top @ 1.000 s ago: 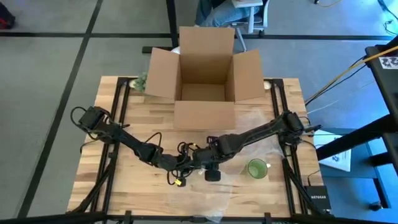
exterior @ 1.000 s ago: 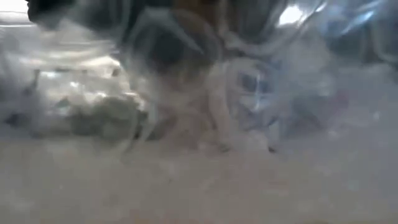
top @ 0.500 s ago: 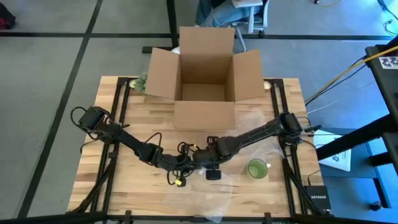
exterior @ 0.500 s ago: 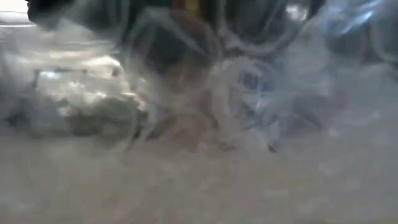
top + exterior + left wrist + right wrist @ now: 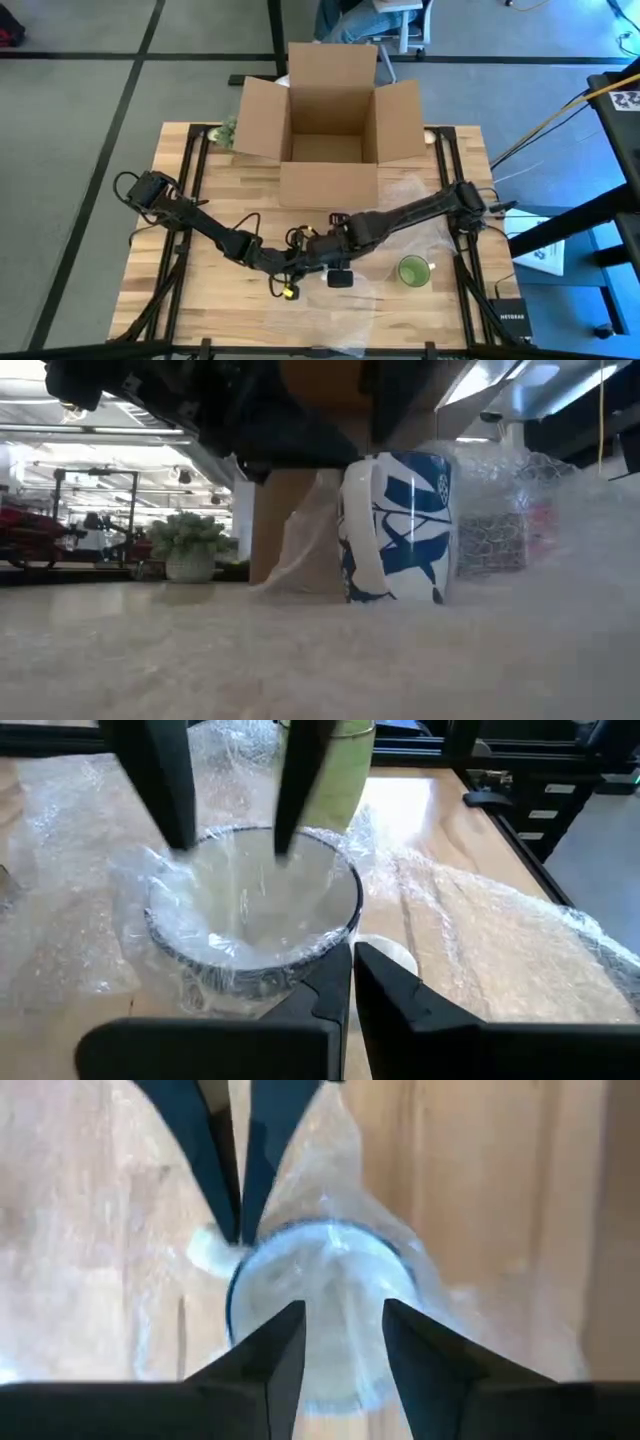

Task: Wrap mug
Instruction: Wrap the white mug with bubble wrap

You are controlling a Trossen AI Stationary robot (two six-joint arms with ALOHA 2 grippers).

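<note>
**Two claws meet over the mug**

A white mug (image 5: 395,525) with blue marks stands upright on the wooden table (image 5: 200,290), near the middle of it. Clear bubble wrap (image 5: 480,930) lies under the mug and is pulled up around its sides and over its mouth.

The left claw (image 5: 352,982) is right at the mug's rim. Its two fingers are pressed close together, with only a thin gap between them. They sit against the near side of the mug, pinching the bubble wrap there.

The right claw (image 5: 343,1342) hangs over the mug from above. Its fingers are spread apart, and the mug's round mouth shows between them. The fingers are not squeezing the mug.

From above, both arms reach in from the sides and meet just in front of the cardboard box (image 5: 325,130). The box is open and sits at the back of the table. A green cup (image 5: 412,271) stands on the table near the right arm, apart from the claws. A small potted plant (image 5: 187,547) sits far back on the left.
</note>
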